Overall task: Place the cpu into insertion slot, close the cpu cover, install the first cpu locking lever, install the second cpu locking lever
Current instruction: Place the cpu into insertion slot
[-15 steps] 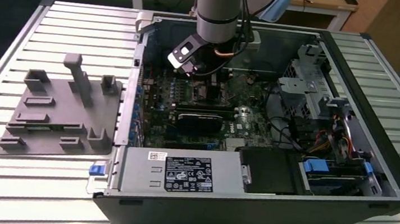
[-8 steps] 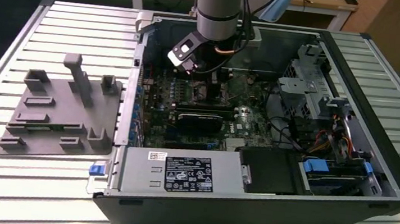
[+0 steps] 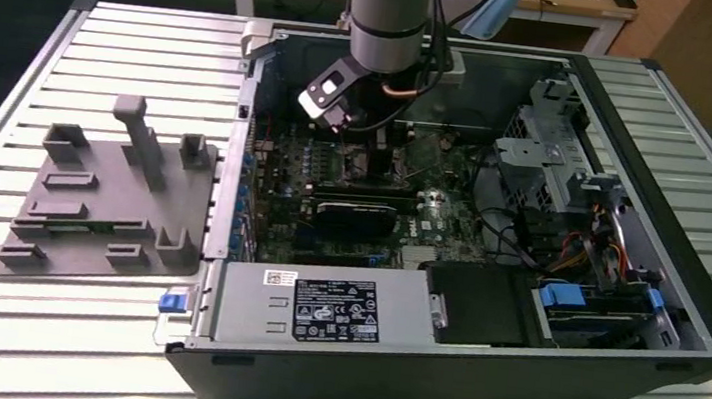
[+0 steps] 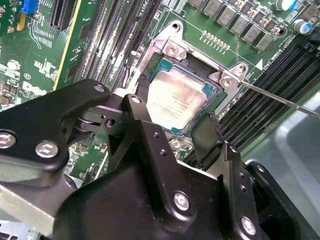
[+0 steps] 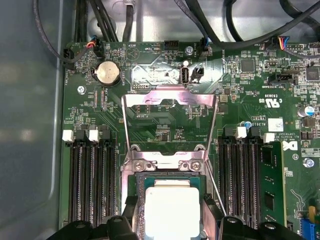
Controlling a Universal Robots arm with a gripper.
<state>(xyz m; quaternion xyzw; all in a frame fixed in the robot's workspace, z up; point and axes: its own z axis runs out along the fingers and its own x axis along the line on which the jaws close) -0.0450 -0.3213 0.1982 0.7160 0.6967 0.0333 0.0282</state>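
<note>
A robot arm [image 3: 388, 12], sleeved in matte grey, is reaching down into an open black computer case [image 3: 442, 391] that is lying on a ribbed metal table [image 3: 146, 35]. A grey moulded fixture [image 3: 100, 211] with blocky pegs is sitting outside the case on the exterior view's left.

In the second wrist view, the black, angular gripper [image 4: 175, 107] is straddling the cpu [image 4: 182, 95]. Its two fingers [image 4: 143, 92] are spread open on opposite sides of the flat square chip and not gripping it. The chip's dull silver face is catching the light, with a thin green border showing round it. It is lying flat inside the insertion slot [image 4: 159, 50], a square socket whose bright steel rim is carrying round-headed screws at its corners. A thin steel lever rod [image 4: 280, 98] is slanting away from the socket, unlatched.

In the first wrist view, the cpu cover [image 5: 170, 99] is standing swung open on its hinge beyond the chip. It is a thin silvery frame, and the green circuit board [image 5: 250, 100] is showing through its wide window. Long black ribbed memory slots [image 5: 92, 185] are running alongside the socket on both flanks. A shiny round coin battery [image 5: 107, 73] is sitting near the board's edge.
</note>
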